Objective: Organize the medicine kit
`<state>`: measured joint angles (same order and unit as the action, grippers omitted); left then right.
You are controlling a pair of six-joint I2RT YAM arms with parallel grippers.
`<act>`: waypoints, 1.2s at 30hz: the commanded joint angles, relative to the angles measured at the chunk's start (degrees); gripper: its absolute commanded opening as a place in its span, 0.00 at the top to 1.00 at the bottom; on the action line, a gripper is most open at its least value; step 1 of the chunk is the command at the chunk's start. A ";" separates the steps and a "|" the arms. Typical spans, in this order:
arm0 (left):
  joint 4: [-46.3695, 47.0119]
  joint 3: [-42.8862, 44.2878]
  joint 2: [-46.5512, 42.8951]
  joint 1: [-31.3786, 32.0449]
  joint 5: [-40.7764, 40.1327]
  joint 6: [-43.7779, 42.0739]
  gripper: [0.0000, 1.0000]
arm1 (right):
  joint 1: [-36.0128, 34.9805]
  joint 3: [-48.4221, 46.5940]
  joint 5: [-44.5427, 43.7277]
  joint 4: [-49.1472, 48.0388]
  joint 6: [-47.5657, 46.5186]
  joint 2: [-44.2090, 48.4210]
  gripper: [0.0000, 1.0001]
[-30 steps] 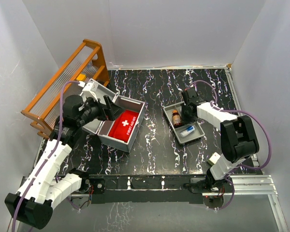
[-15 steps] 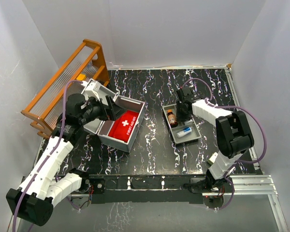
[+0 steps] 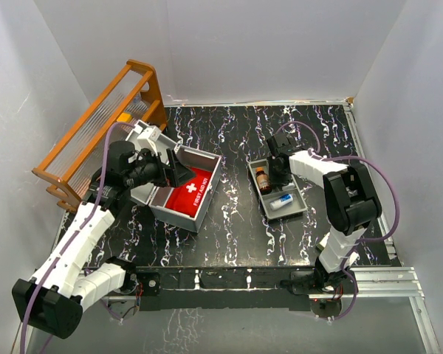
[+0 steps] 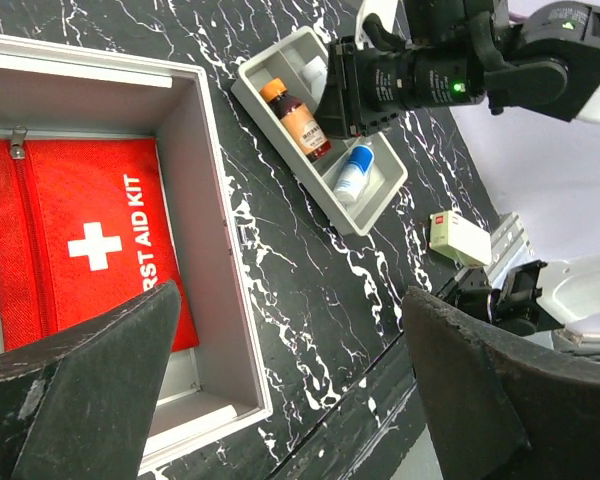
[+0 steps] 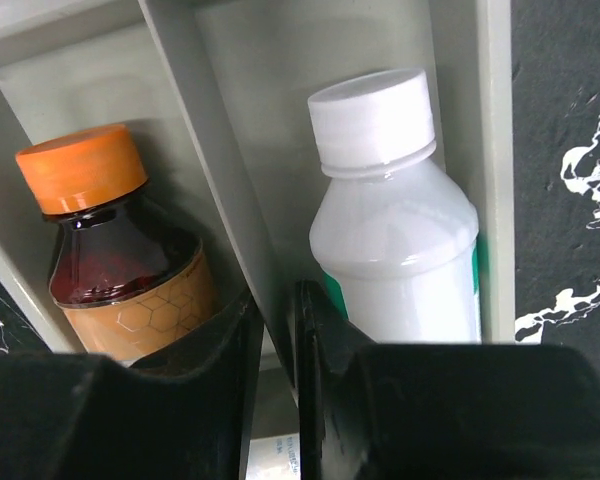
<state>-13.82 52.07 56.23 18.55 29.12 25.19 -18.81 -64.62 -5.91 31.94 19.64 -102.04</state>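
Observation:
The medicine kit (image 3: 213, 179) is a light-grey box with its lid (image 3: 146, 135) swung open at the left. A red first-aid pouch (image 3: 190, 190) lies inside it. My left gripper (image 3: 173, 167) hovers open over the pouch (image 4: 80, 240) and the kit wall (image 4: 185, 180), holding nothing. To the right sits a shallow grey divided tray (image 3: 300, 200). It holds an amber bottle with an orange cap (image 5: 120, 250), a white bottle (image 5: 395, 230) and a small blue-and-white bottle (image 3: 283, 200). My right gripper (image 5: 278, 310) is shut on the tray's divider wall (image 5: 220, 180) between the amber and white bottles.
An orange wooden rack (image 3: 103, 125) stands at the far left behind the kit lid. A small white box (image 4: 458, 238) lies near the table's front edge by the right arm's base. White walls close in the table on three sides.
The tray has slid left toward the kit, carried along with my right gripper. My left gripper has shifted right, further over the open kit.

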 commanded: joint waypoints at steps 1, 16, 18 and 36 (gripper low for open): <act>-1.53 2.90 -0.41 0.01 3.38 -2.86 0.10 | -0.43 -2.09 -2.36 -0.33 0.47 -0.83 0.83; -4.73 2.25 6.45 9.62 -9.26 -5.61 0.15 | -0.47 2.02 -3.74 -3.65 3.92 8.82 1.00; -3.96 1.77 8.02 11.21 -11.17 -5.59 0.15 | -0.47 3.03 -2.87 -3.58 4.41 10.20 1.00; 5.23 5.08 24.82 15.19 -0.92 -0.76 0.20 | -0.51 7.16 0.50 -3.76 7.52 15.36 1.00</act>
<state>-13.10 54.22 80.27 32.82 23.73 23.03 -19.29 -56.36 -5.10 31.57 25.85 -91.20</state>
